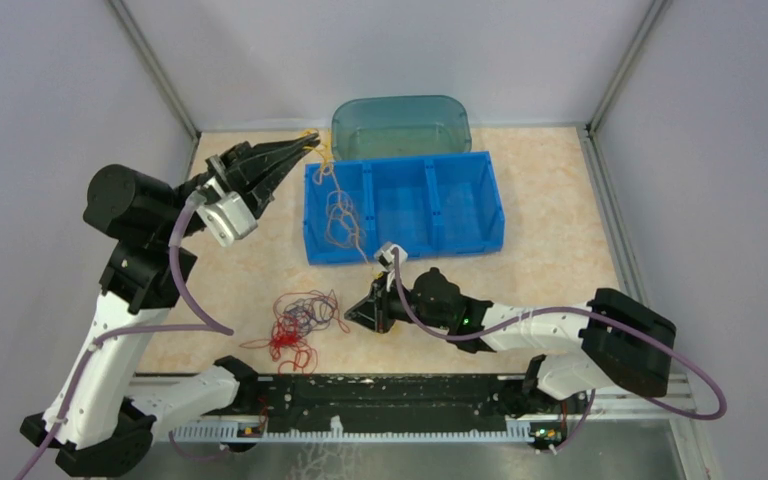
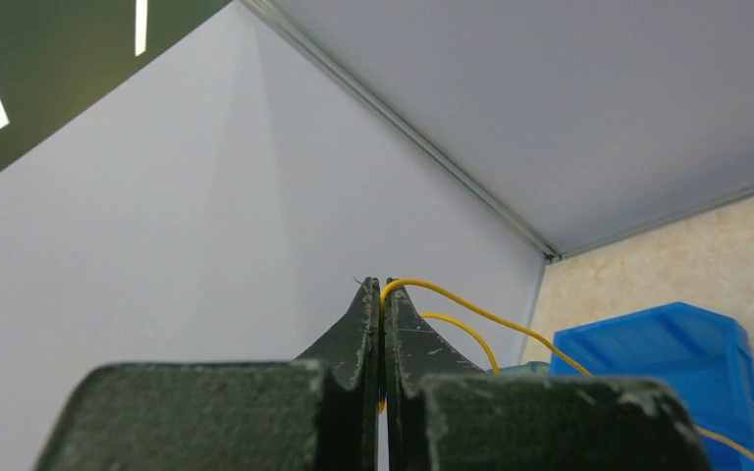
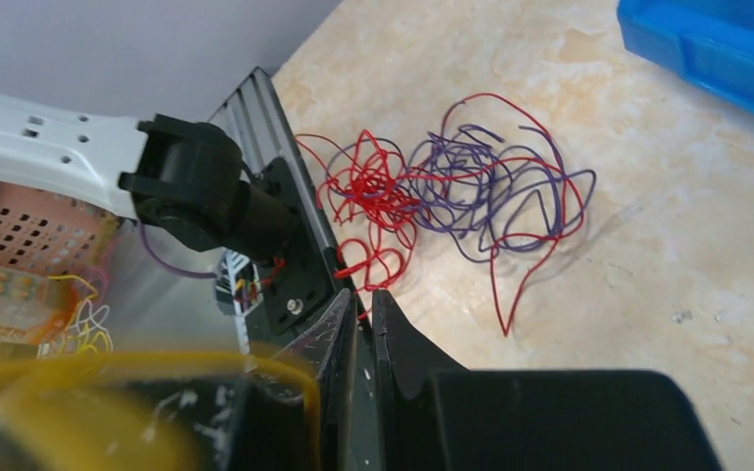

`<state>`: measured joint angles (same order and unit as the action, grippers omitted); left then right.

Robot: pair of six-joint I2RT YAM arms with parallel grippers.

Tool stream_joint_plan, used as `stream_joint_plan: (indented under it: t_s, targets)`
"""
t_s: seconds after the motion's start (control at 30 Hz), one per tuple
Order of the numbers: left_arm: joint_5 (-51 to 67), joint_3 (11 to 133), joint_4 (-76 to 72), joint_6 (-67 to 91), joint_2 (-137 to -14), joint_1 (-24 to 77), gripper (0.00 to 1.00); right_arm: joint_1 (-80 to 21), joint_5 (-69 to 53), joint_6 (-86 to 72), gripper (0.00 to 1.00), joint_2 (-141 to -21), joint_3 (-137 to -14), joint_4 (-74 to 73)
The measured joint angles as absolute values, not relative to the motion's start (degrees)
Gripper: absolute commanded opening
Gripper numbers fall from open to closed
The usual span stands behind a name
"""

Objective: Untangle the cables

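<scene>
My left gripper [image 1: 305,145] [image 2: 381,285] is raised at the back left, shut on a yellow-orange cable [image 2: 471,306]. That cable [image 1: 338,210] hangs in loops over the blue bin's left compartment and runs down toward my right wrist, where it shows as a blurred yellow strand [image 3: 157,368] close to the camera. A clump of red [image 3: 373,191] and dark purple [image 3: 471,182] cables [image 1: 298,322] lies on the table. My right gripper [image 1: 352,312] [image 3: 363,294] sits low just right of the clump. Its jaws stand a narrow slit apart with nothing visible between them.
A blue bin [image 1: 405,250] with three compartments stands mid-table, a teal translucent tub [image 1: 400,125] behind it. Grey enclosure walls close in the left, back and right. A black rail [image 1: 390,395] runs along the near edge. A pink basket [image 3: 20,235] sits below table level.
</scene>
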<state>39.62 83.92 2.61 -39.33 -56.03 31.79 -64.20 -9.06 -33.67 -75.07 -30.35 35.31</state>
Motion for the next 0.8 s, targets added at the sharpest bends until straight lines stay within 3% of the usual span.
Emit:
stream_joint_plan:
  t_s: [0.33, 0.53, 0.7, 0.8]
  targets:
    - [34.46, 87.83, -2.50, -43.18, -57.80, 31.79, 0.00, -63.46, -5.15, -35.70, 0.15, -77.56, -25.12, 38.13]
    - [32.80, 89.34, -2.52, -44.23, -58.41, 31.79, 0.00, -63.13, -3.22, -36.86, 0.40, -76.73, -23.99, 37.71]
    - [31.33, 84.16, -1.65, -44.21, -57.65, 31.79, 0.00, -62.04, 0.10, -36.62, 0.67, -69.19, -23.99, 34.54]
    - [29.52, 79.59, -1.54, -44.03, -57.56, 31.79, 0.00, -61.58, 3.42, -35.62, 0.74, -63.42, -24.14, 31.73]
